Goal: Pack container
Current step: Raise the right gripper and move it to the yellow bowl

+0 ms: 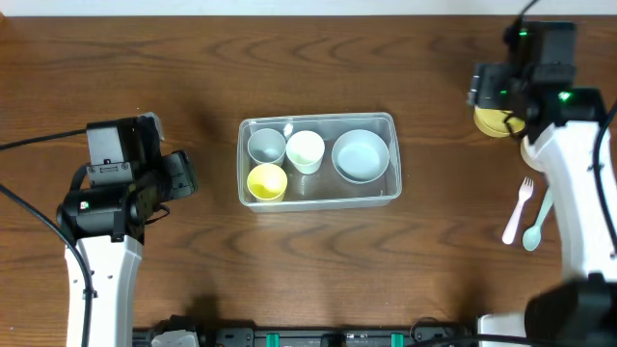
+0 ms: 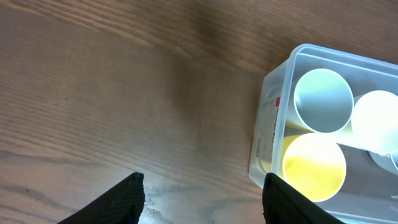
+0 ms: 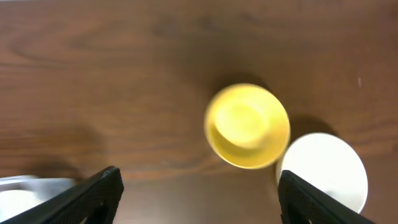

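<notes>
The clear plastic container (image 1: 317, 191) sits mid-table. Inside are a grey cup (image 1: 266, 146), a white cup (image 1: 306, 150), a yellow cup (image 1: 267, 181) and a pale blue bowl (image 1: 360, 155). In the left wrist view the container's corner (image 2: 266, 134) shows with the grey cup (image 2: 323, 101) and yellow cup (image 2: 314, 167). My left gripper (image 2: 202, 199) is open and empty, left of the container. My right gripper (image 3: 199, 196) is open and empty above the table at the far right, near a yellow bowl (image 3: 247, 126) and a white bowl (image 3: 323, 169).
The yellow bowl (image 1: 494, 122) lies partly under the right arm at the upper right. A white fork (image 1: 518, 208) and a pale green spoon (image 1: 537, 220) lie by the right edge. Bare wood surrounds the container.
</notes>
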